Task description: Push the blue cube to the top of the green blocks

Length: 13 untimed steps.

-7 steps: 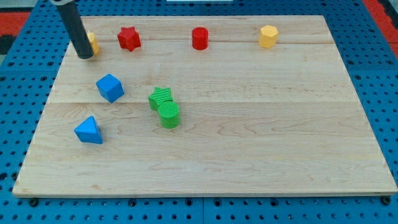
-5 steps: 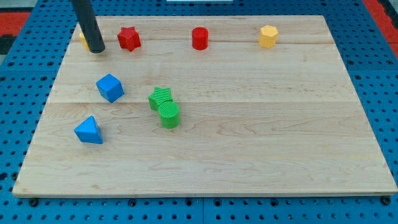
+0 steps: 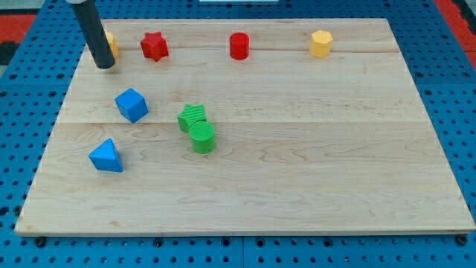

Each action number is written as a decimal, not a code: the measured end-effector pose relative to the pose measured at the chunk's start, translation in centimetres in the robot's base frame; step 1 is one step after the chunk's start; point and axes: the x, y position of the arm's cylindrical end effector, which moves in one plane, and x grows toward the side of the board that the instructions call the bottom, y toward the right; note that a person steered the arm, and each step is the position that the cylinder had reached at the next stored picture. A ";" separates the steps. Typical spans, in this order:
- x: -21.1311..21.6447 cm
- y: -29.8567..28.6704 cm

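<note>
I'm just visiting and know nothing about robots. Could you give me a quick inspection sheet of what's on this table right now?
Surface: pale wooden board, lying flat on a blue perforated base.
Job's things: blue cube sits to the view's left of two touching green blocks, apart from them.
Clutter: blue pyramid-like block at lower left; red star, red cylinder and yellow block along the top; another yellow block partly hidden behind the rod.
End effector: a dark rod; my tip rests near the top left corner, above the blue cube and not touching it.
Cables: nothing seen.
Surroundings: red strips at the view's top corners.
</note>
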 end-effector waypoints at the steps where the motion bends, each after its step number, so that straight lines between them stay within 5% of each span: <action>1: 0.3 0.0; 4: 2.1 0.0; 7: 11.8 2.6; 13: 6.7 7.3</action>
